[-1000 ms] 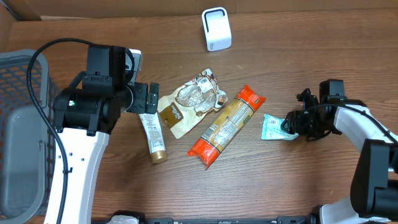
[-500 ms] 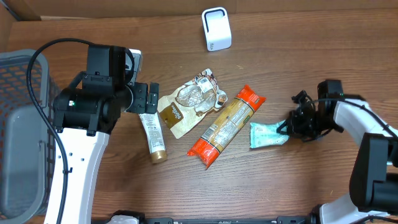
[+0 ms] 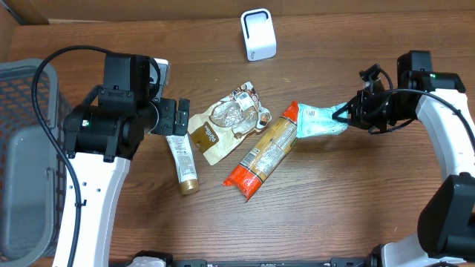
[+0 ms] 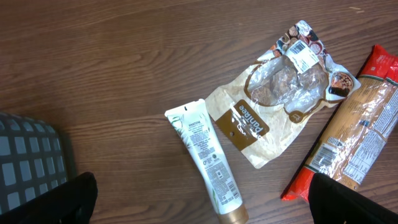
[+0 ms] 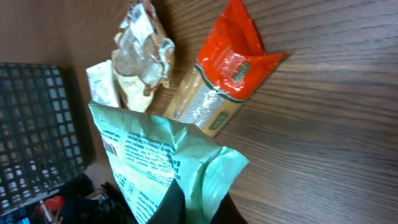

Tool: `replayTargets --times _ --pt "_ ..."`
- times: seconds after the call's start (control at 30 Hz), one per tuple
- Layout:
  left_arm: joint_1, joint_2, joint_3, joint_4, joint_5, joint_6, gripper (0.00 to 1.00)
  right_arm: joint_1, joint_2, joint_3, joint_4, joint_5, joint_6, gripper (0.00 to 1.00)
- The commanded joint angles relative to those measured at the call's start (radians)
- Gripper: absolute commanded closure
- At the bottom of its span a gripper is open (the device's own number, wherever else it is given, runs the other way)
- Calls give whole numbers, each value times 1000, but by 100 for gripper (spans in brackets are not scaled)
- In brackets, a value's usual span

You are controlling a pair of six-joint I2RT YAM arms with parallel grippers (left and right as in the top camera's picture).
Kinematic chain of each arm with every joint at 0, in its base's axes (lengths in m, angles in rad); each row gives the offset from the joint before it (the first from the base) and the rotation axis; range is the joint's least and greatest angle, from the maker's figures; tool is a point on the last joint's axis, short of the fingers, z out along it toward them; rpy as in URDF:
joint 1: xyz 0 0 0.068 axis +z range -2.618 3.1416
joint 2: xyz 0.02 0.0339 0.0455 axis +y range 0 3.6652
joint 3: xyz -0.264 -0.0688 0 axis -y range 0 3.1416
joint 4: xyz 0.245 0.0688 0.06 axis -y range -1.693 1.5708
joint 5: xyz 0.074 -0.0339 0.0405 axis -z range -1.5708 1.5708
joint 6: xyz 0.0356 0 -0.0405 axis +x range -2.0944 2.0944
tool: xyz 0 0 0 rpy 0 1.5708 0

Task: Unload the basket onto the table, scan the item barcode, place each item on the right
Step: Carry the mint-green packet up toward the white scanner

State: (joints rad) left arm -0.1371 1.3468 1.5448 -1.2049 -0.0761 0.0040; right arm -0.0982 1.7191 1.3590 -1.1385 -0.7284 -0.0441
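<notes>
Fingers (image 5: 169,208) pinch the mint-green packet (image 5: 155,155) at its lower edge, off the wooden surface (image 5: 323,124); behind lie a red-ended pasta pack (image 5: 224,81) and a crumpled pouch (image 5: 140,43).

The right tool (image 3: 347,114) has clamped and raised the green packet (image 3: 318,122).

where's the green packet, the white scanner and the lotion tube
green packet (image 3: 319,123): overhead view, middle of the pouch
white scanner (image 3: 258,35): overhead view, its front face
lotion tube (image 4: 204,151): left wrist view, middle of the printed body
</notes>
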Motion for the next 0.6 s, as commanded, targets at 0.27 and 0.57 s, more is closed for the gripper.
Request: replayTargets --times 0.27,0.57 --pt "1 7 8 1 -9 19 1 129 -29 23 21 -66 29 96" --pt "1 7 8 1 -10 19 0 254 -29 23 48 -66 30 96"
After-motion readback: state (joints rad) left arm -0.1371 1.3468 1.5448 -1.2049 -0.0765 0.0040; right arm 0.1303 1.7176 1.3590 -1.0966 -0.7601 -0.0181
